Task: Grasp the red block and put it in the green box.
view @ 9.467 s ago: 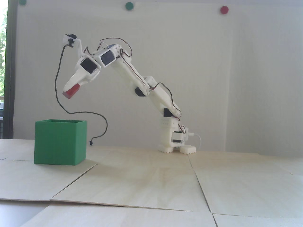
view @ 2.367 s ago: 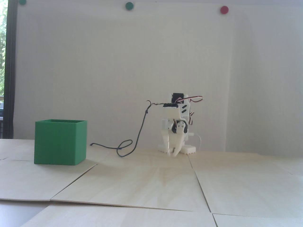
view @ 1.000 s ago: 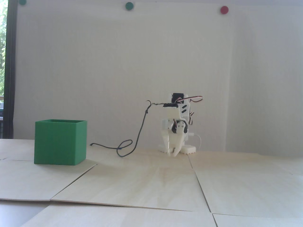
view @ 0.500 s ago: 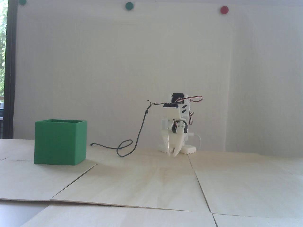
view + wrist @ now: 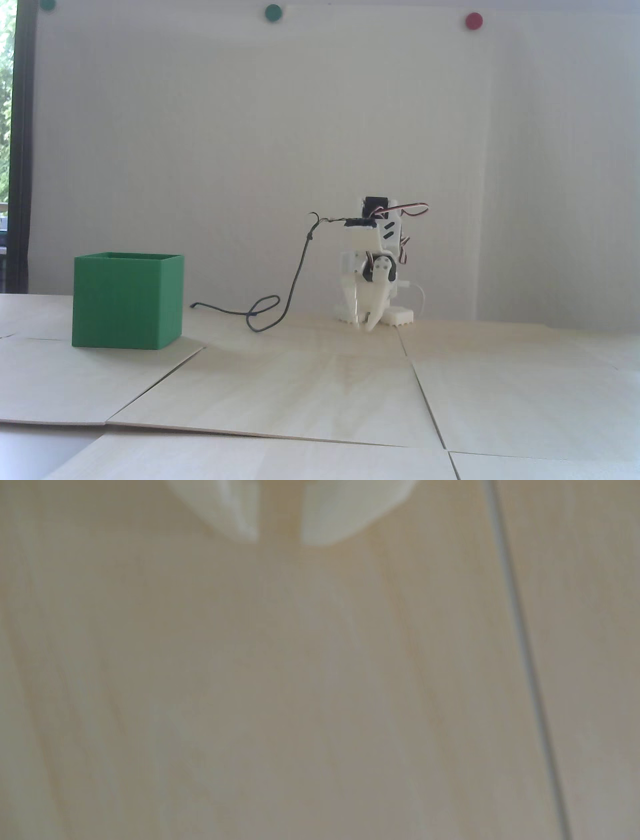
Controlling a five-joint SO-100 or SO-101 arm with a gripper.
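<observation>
Pale wooden table [image 5: 320,395], dark looped cable [image 5: 280,305], three wall magnets [image 5: 273,12]

green box [image 5: 127,305]: matt plastic, fine ribbed; table [image 5: 310,390]: pale wood panels, smooth; tool [image 5: 278,540]: white plastic, matt

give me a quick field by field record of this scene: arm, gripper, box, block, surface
arm: white arm folded low at the back of the table, right of centre in the fixed view
gripper: gripper pointing down just above the wood, small gap between the fingertips, nothing between them
box: green box open-topped, upright, on the left in the fixed view, apart from the arm
block: no red block visible in either view
surface: pale wooden panels with seams
cable: dark cable looping from the arm onto the table
</observation>
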